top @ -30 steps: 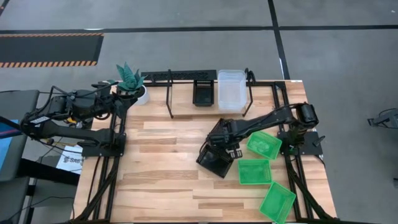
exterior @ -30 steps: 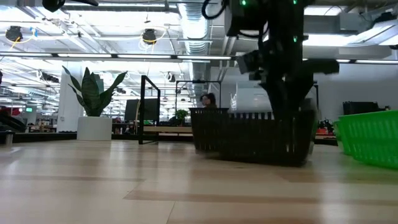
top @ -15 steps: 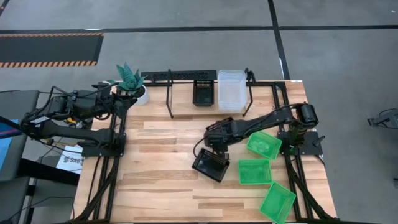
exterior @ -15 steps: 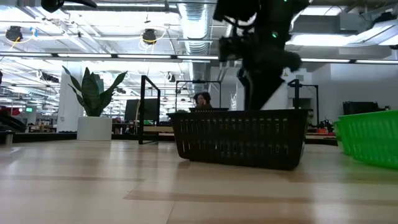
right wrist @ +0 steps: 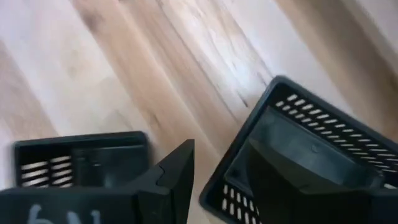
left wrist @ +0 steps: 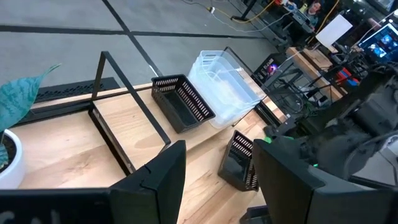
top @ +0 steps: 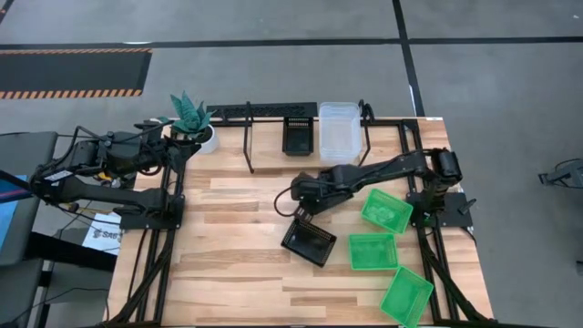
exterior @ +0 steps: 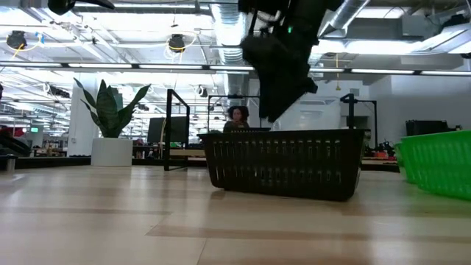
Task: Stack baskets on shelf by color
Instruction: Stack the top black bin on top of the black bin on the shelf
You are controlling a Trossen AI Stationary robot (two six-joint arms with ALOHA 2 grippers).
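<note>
Looking down, we see the bench (top: 237, 264), then the shelf (top: 301, 155) holding one black basket (top: 297, 136) beside a clear basket (top: 338, 132). Another black basket (top: 309, 242) lies mid-bench; above it our right claw (top: 301, 215) hangs apart, empty. Left claw (top: 189, 146), apart, waits near the plant pot (top: 206, 138).

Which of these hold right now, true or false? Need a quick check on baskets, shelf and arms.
1. A black basket sits on the table, not held. True.
2. Three green baskets are on the shelf. False: they lie on the table at the right.
3. The shelf holds a black basket beside a clear basket. True.
4. The right gripper grips the plant pot. False: its fingers are open above the table.
5. The left gripper is near the plant pot. True.
</note>
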